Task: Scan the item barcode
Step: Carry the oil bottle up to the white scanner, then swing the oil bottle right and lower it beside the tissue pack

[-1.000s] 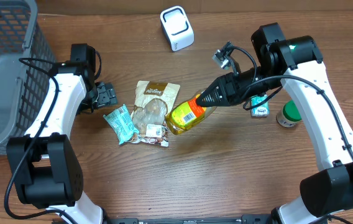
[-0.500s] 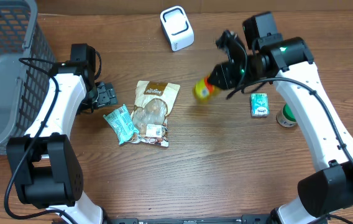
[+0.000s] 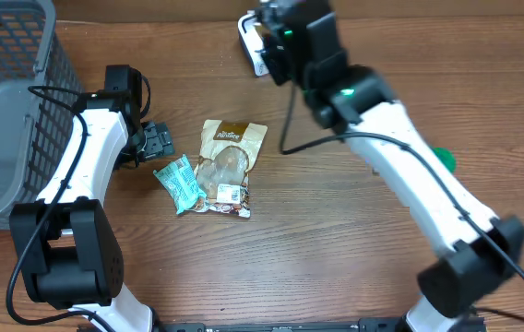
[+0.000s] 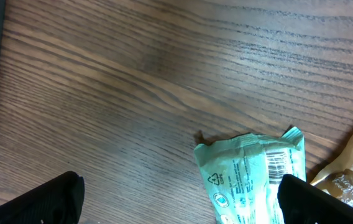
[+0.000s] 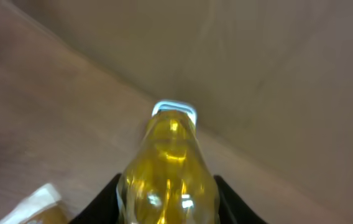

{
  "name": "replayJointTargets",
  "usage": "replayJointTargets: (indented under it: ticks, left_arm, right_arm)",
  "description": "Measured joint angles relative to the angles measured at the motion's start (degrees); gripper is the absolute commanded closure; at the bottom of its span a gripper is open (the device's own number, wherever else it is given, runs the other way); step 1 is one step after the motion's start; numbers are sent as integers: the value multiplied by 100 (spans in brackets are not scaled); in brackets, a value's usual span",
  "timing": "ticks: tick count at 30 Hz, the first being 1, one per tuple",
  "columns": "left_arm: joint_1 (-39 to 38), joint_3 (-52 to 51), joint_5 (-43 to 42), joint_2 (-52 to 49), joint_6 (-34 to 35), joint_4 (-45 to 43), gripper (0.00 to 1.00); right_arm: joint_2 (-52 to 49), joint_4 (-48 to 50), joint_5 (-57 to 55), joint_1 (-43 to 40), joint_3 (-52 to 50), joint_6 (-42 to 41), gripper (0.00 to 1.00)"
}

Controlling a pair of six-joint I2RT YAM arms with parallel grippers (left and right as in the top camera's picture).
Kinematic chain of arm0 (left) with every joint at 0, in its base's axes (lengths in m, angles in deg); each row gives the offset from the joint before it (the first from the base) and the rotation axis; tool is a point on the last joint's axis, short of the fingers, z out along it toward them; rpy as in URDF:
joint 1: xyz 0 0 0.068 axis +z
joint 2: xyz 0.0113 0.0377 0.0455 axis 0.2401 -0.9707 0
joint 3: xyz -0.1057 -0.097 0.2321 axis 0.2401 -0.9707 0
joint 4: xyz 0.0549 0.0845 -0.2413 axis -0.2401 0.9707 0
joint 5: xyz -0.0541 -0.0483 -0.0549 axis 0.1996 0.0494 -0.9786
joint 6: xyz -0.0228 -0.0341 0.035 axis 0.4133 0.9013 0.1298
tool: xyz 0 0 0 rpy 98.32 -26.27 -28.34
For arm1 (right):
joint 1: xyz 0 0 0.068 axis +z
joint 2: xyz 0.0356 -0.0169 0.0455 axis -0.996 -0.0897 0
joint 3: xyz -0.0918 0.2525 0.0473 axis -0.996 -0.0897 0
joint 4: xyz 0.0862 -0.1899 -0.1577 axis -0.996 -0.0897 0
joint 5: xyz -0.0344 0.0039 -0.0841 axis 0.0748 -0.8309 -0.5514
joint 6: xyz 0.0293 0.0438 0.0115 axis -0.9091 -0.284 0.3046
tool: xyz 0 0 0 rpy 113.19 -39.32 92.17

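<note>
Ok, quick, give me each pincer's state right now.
Left pincer: open, holding nothing.
Right pincer: closed on the yellow bottle.

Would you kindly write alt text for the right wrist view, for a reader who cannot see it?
The right gripper holds a yellow bottle, pointed at a white scanner on the wooden table; the picture is blurred.

Table (image 4: 133,74): wood, plain grain, matt. Bottle (image 5: 170,168): clear yellow plastic, glossy. Wrapper (image 4: 251,174), 5 o'clock: teal film, crinkled, slight sheen. Basket (image 3: 4,111): grey mesh. Scanner (image 3: 249,37): smooth white plastic.
</note>
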Motion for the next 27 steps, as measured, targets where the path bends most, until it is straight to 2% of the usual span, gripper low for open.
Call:
replayJointTargets:
  ticks: [6,18,23,27]
  left_arm:
    - [0,0,2,0,0,-7,0]
    - [-2,0,0,0,0,-4,0]
    - [-2,0,0,0,0,-2,1]
    - [-2,0,0,0,0,-4,1]
  right_arm:
    - [-1158,1803,-1115,186,13,1217,74]
    - [-2723,3930,-1735,149,11,2728,75]
    - [-2918,4308,-1801,142,11,3003,75]
    - [-2940,4321,-1794,107,11,3023,71]
